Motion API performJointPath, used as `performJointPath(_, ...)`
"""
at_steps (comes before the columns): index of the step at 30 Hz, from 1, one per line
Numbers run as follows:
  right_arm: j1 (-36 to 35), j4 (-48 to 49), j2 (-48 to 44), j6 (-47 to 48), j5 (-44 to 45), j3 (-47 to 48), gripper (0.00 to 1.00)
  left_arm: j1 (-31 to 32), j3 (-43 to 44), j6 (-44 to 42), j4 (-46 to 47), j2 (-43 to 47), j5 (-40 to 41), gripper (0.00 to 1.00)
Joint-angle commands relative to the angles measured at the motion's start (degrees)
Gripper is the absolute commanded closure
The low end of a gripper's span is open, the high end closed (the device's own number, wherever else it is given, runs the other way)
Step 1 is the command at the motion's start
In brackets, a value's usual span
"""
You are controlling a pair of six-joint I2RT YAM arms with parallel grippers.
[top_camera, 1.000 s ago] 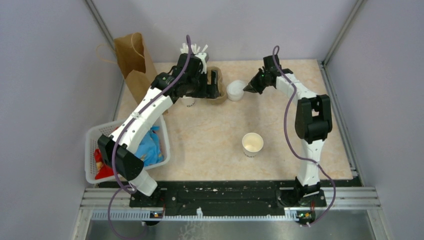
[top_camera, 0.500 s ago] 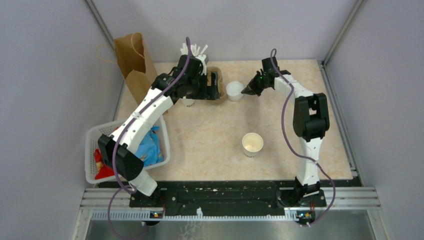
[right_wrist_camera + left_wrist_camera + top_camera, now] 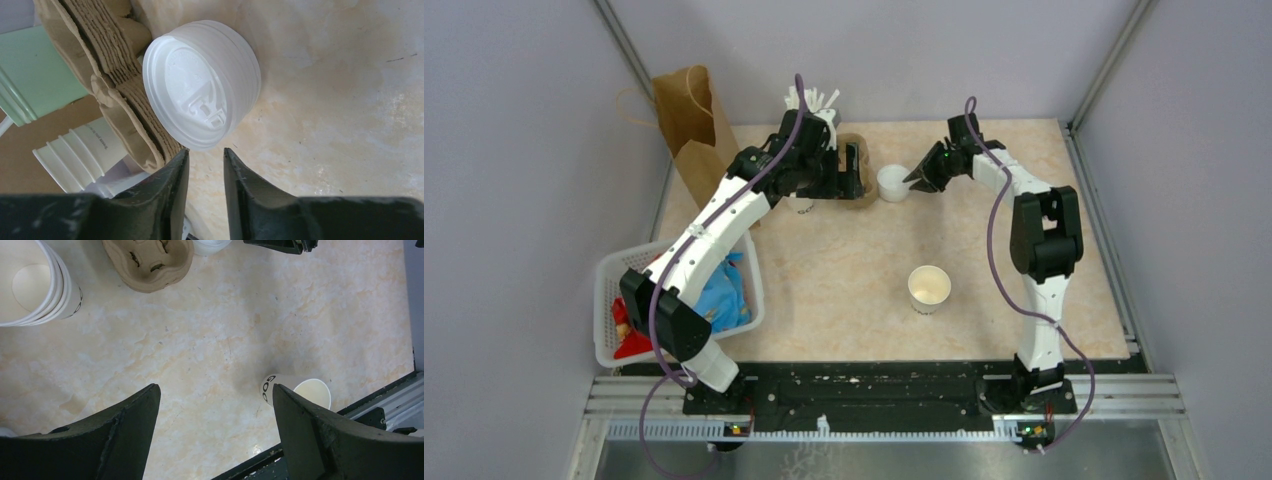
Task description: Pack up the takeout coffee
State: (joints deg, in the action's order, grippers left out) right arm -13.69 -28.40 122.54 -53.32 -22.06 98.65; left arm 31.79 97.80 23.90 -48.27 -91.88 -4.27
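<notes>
At the far side of the surface (image 3: 844,250), the top view showed the right end effector (image 3: 911,180) just beside a stack of white lids (image 3: 892,184), which stood next to the brown pulp carrier (image 3: 862,198). The takeout coffee cup (image 3: 929,287) stood upright and alone near the middle of the surface, well apart from both arms, and it had no lid on it. The left end effector (image 3: 854,170) hung over the carrier, and a brown paper bag (image 3: 689,125) stood at the far left corner. From the left wrist view, the fingers of the left end effector were wide apart with nothing between them. Below them lay bare surface, and the cup showed dark lettering on its side. A stack of lidless cups (image 3: 35,285) stood beside the carrier. From the right wrist view, the two fingers of the right end effector were a little apart and held nothing. Their tips were at the near rim of the top lid, but I could not tell whether they touched it. I judged that the step in hand was to take one lid. The next move would call for the fingers to go around the rim of the top lid only, to close gently, and to lift it free of the stack. The lid would then have to be carried to the cup and pressed on before any packing.
</notes>
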Motion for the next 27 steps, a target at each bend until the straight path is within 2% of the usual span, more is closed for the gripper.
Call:
performJointPath(1, 0.3, -0.2, 1.7, 1.3, 1.3, 2.2, 0.62, -0.1, 0.1, 0.0, 0.7, 1.5, -0.7, 0.11)
performJointPath(21, 0.0, -0.7, 5.0, -0.9, 1.8, 5.2, 0.66, -0.1, 0.2, -1.0, 0.4, 1.7, -0.4, 0.11)
performJointPath(26, -0.3, -0.6, 5.3, -1.4, 1.4, 5.4, 0.71, -0.2, 0.2, -1.0, 0.3, 1.7, -0.5, 0.11)
performJointPath(27, -0.3, -0.6, 5.2, -1.4, 1.4, 5.4, 0.74, -0.2, 0.2, -1.0, 0.3, 1.7, -0.5, 0.11)
